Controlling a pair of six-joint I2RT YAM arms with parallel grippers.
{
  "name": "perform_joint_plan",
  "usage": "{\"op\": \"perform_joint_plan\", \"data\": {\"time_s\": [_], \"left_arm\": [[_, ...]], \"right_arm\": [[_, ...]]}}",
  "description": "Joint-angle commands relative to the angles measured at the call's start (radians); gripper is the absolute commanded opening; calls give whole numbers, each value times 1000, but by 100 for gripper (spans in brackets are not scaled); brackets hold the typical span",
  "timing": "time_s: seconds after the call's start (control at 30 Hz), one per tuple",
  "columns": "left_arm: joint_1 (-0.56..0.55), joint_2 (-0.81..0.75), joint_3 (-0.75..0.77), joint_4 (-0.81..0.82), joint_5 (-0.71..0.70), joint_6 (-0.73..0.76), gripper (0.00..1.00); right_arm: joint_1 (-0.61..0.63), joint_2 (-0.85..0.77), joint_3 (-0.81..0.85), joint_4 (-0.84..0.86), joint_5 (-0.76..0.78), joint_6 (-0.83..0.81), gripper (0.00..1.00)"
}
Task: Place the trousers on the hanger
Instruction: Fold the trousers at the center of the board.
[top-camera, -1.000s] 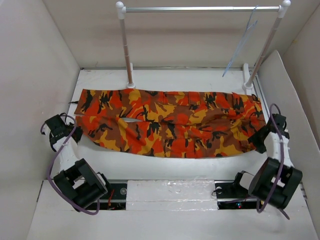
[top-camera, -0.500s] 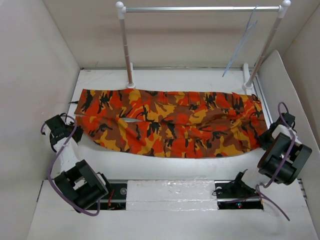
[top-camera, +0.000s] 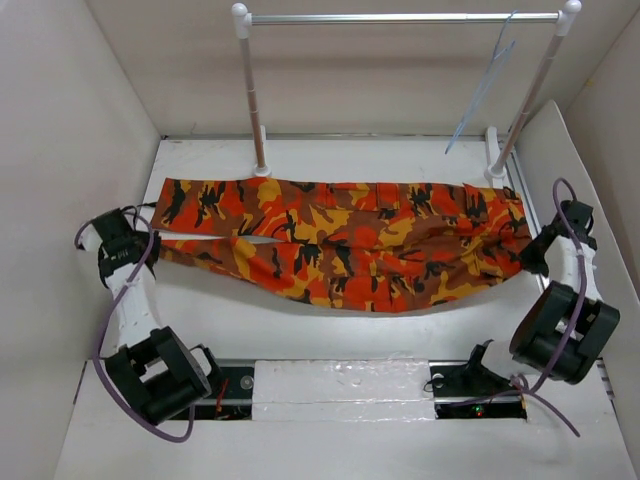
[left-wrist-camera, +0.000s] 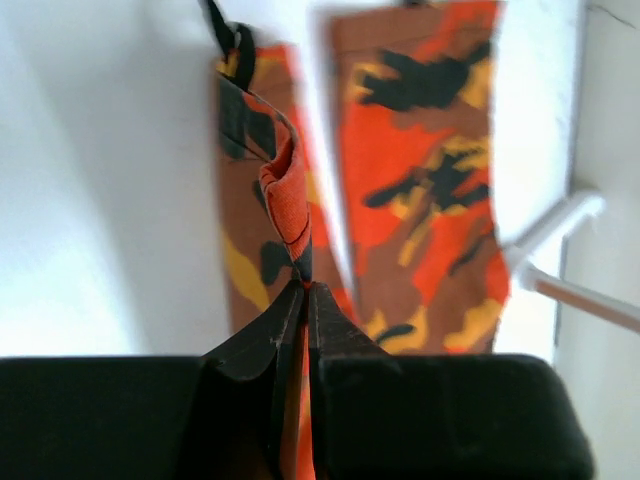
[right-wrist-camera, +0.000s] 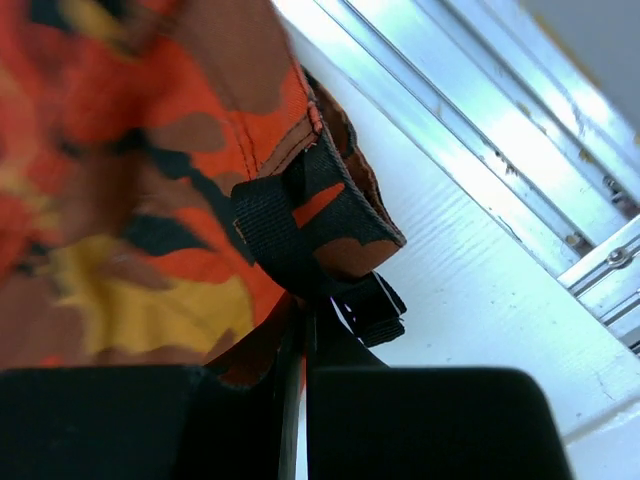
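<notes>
Found a white table (top-camera: 330, 335) boxed in by plain pale walls (top-camera: 70, 110) on the left, right and far sides. Noted a rack (top-camera: 400, 17) of white posts and a silver crossbar standing at the table's far edge, spanning most of its width.

Found the trousers (top-camera: 340, 245) lying on the table just in front of the rack, long axis parallel to the crossbar. Saw the leg ends reaching out past the rack's left post and the waist end in front of its right post. Saw the two legs side by side, parted by a narrow slit of white table in front of the left post's foot.

Found the left tool (top-camera: 140, 235) well to the near left of the left post, clenched on a folded pinch of the nearer leg's hem, with the cloth rising toward it. Found the right tool (top-camera: 528, 256) in front of and to the right of the right post, clamped tight on the waist corner beside a black webbing strap (right-wrist-camera: 268, 215).

Spotted the hanger (top-camera: 487, 85), thin and pale blue, hooked over the crossbar close to the right post, hanging tilted, apart from the trousers.
</notes>
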Motion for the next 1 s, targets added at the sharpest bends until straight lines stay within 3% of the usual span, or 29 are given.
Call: {"op": "perform_joint_plan", "data": {"time_s": [0.0,0.2,0.3,0.5,0.7,0.87,0.93,0.97], "left_arm": [[-93,-10,89,58,-102,-75,0],[-93,161,296,18,-104,-39,0],[-103,235,367,-1,-127,-22,0],[-178,393,491,35,-268,23,0],[-228,657,738,-14,-345,72,0],[-277,846,978,-17,-372,136,0],[-277,988,1163,-83,-322,164,0],[-277,1042,1230,-152,-291,182,12]], "right_arm": [[57,-102,139,-47,83,-4,0],[152,-21,365,-90,160,-56,0],[189,123,536,-173,203,-79,0],[224,365,782,-116,135,-106,0],[257,675,1162,-229,164,-126,0],[257,824,1325,-231,149,-129,0],[257,866,1357,-230,135,-122,19],[257,872,1354,-226,131,-122,33]]}}
